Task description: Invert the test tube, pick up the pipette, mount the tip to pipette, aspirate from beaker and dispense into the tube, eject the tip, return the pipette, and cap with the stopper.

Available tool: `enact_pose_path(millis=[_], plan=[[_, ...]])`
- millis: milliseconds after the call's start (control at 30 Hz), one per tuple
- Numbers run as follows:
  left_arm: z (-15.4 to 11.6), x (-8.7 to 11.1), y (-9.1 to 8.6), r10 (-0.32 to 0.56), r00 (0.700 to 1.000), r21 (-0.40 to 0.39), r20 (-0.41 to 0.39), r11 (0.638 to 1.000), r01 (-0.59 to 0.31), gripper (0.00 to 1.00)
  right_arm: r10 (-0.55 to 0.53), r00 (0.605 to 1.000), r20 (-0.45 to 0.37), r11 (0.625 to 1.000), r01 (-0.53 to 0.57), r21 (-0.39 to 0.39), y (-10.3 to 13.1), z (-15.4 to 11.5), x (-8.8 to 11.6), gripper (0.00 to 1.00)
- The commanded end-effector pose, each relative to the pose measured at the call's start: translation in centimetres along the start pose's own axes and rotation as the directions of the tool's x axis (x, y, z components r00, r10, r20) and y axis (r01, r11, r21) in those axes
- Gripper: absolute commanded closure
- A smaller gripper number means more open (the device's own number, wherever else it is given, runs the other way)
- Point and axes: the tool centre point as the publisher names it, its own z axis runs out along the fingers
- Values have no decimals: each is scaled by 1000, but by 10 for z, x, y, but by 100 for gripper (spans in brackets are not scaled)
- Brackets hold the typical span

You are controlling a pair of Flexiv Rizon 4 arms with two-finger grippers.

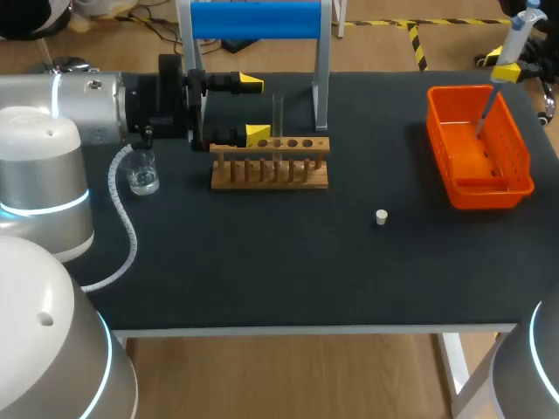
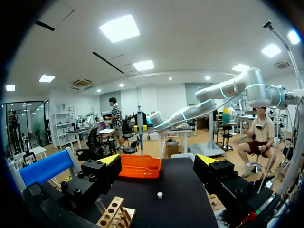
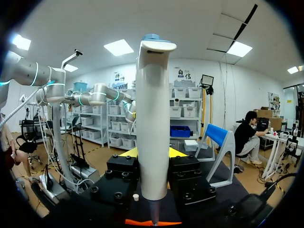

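Nearest you, the stopper (image 1: 382, 216) lies alone on the mat, at about 4 o'clock from your left gripper (image 1: 253, 108) and 7 o'clock from your right gripper (image 1: 505, 72). Farther in, the beaker (image 1: 142, 173) sits at 9 o'clock of the rack (image 1: 271, 166). The test tube (image 1: 278, 118) stands upright in that rack, just at 3 o'clock of the left gripper, whose fingers are spread wide and touch nothing. Beyond, the right gripper pinches the pipette (image 1: 521, 26). Its long axis runs near vertical, leaning a little, and its lower end hangs inside the orange basket (image 1: 489, 190). Mind that one relation: any tip work there looks like a plain vertical move for the right arm. You'll find no writing legible on these things
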Motion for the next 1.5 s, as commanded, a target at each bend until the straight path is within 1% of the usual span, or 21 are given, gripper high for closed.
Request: enact_pose_path(millis=[33, 133, 333, 567, 667, 867, 1500], plan=[[1, 1, 0, 1, 1000, 1, 4, 1000, -1, 0, 6, 1000, -29, 1000, -6, 0, -5, -3, -7, 100], [1, 1, 0, 1, 1000, 1, 4, 1000, -1, 0, 12, 999, -37, 1000, -11, 3, -7, -4, -6, 100], [1, 1, 0, 1, 1000, 1, 4, 1000, -1, 0, 46, 999, -16, 998, -46, 31, -13, -8, -3, 100], [1, 1, 0, 1, 1000, 1, 4, 1000, -1, 0, 57, 998, -8, 998, -57, 16, -19, -17, 5, 100], [1, 1, 0, 1, 1000, 1, 4, 1000, -1, 0, 69, 998, -14, 998, -69, 4, -22, -18, 8, 100], [1, 1, 0, 1, 1000, 1, 4, 1000, -1, 0, 78, 997, -20, 997, -78, 6, -25, -18, 13, 100], [1, 1, 0, 1, 1000, 1, 4, 1000, -1, 0, 98, 995, -18, 995, -97, 6, -26, -16, 15, 100]])
